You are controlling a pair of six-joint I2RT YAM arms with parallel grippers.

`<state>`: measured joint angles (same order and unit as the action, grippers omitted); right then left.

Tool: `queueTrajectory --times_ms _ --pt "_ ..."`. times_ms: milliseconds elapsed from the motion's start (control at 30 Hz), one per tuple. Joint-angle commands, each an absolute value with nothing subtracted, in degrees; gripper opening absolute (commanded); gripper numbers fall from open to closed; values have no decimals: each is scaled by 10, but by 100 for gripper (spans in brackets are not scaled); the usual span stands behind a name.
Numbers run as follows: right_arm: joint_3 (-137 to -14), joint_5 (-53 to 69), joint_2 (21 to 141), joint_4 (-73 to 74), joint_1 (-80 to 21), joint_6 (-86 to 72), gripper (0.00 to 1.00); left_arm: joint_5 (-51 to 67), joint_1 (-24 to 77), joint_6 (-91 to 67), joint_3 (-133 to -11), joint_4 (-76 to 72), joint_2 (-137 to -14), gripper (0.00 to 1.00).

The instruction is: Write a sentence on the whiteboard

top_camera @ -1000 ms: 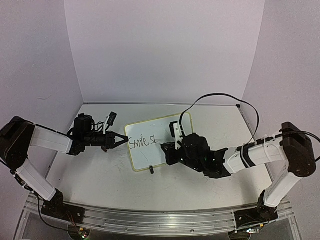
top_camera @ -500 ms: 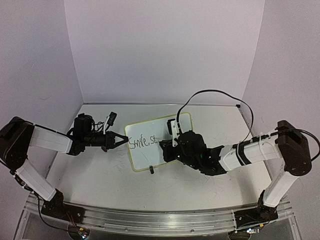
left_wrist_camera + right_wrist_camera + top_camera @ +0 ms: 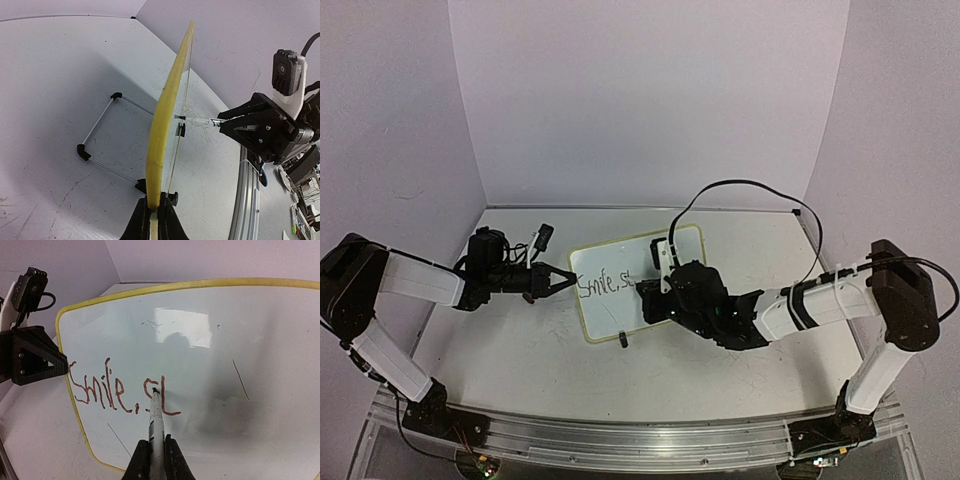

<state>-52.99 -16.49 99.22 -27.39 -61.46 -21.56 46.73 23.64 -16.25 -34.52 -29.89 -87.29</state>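
The whiteboard [image 3: 612, 257] stands tilted near the table's middle, with a thin yellow rim [image 3: 167, 110]. My left gripper [image 3: 566, 280] is shut on its left edge; the jaws pinch the rim [image 3: 154, 204]. The sentence [image 3: 120, 390] reads "Smile, st" in dark marker strokes. My right gripper [image 3: 156, 442] is shut on a white marker [image 3: 156, 420], whose black tip touches the whiteboard [image 3: 225, 340] between the "s" and the "t". From above, the right gripper [image 3: 655, 298] is just right of the last letters of the sentence [image 3: 600, 285].
A wire stand with black feet [image 3: 100, 125] props the board from behind. A black foot [image 3: 623, 339] sits at the board's near edge. A black cable [image 3: 750, 190] loops over the right arm. A metal rail [image 3: 620, 440] runs along the near table edge.
My right arm has shifted a little left and farther over the board with the marker, leaving the last letters in view from above. The left gripper and the board have not moved.
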Motion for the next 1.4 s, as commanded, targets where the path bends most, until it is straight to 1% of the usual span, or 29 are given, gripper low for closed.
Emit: queueTrajectory --times_ms 0,233,400,533,667,1367 --pt "-539 -209 985 -252 -612 -229 0 466 239 -150 -356 -271 -866 0" --pt "-522 -230 964 -249 -612 -236 0 465 238 -151 -356 -271 -864 0" --pt "-479 -226 933 -297 -612 -234 0 465 239 -151 -357 -271 -864 0" --pt "-473 -187 933 -310 -612 -221 0 466 239 -151 -358 -271 -865 0" --pt "-480 -176 948 -310 -611 -223 0 467 239 -151 -359 -271 -866 0" --pt "-510 -202 970 -294 -600 -229 0 467 239 -151 -359 -270 -862 0"
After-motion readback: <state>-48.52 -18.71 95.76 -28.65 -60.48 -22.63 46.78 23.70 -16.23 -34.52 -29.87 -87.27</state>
